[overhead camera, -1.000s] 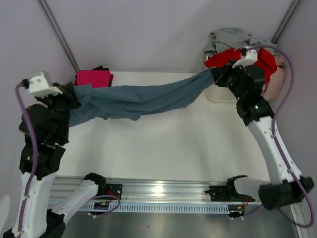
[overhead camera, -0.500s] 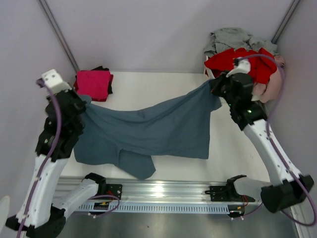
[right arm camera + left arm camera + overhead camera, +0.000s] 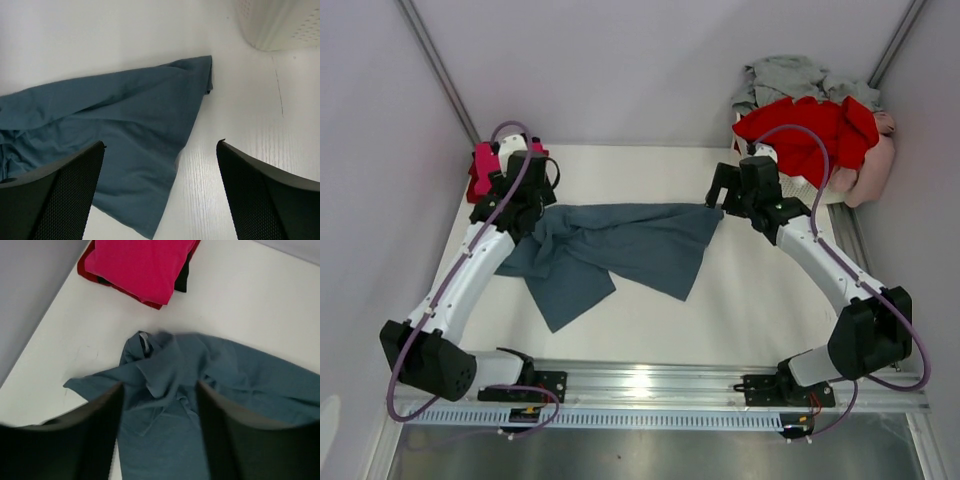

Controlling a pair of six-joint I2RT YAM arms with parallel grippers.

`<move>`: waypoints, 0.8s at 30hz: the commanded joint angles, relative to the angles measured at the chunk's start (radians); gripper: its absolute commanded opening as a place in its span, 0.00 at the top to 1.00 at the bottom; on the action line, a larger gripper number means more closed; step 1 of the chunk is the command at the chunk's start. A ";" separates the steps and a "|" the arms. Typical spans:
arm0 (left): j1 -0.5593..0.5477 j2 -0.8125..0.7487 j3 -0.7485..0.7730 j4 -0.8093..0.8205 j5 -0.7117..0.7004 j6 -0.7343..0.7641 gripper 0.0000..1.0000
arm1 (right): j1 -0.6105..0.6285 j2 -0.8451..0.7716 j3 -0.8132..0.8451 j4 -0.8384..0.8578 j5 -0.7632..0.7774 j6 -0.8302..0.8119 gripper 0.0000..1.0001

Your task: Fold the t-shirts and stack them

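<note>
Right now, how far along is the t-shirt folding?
Done: a magenta tee sits folded at the far-left corner. In hand: the blue-grey tee lies crumpled beneath the open left gripper and right gripper. Left: the red tee, grey tee and pale pink tee heaped in the basket.

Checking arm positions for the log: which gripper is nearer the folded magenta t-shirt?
Left. The left gripper hovers just short of the magenta t-shirt, over the blue-grey t-shirt; the right gripper is across the table by the basket.
</note>
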State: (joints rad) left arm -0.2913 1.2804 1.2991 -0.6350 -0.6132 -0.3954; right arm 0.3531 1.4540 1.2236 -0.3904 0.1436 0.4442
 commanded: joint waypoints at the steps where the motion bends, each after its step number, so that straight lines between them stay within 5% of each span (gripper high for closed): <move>1: 0.009 -0.036 0.005 -0.017 0.027 -0.074 0.30 | 0.030 -0.056 0.019 0.054 0.054 -0.039 0.02; 2: 0.007 -0.049 -0.026 -0.012 0.026 -0.077 0.17 | 0.032 -0.067 0.010 0.067 0.048 -0.056 0.01; 7: 0.007 -0.128 -0.058 -0.031 -0.040 -0.094 0.07 | 0.035 -0.087 -0.021 0.052 -0.027 -0.064 0.02; 16: 0.015 -0.210 -0.207 -0.150 -0.045 -0.183 0.07 | 0.119 -0.073 -0.110 -0.024 -0.122 0.016 0.06; 24: 0.181 -0.032 -0.244 -0.192 0.170 -0.293 0.11 | 0.136 0.121 -0.088 -0.018 -0.255 0.021 0.13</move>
State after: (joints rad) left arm -0.1581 1.1790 1.0714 -0.8021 -0.5350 -0.6128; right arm 0.4889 1.5269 1.0946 -0.4118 -0.0296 0.4530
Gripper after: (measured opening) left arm 0.894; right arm 0.881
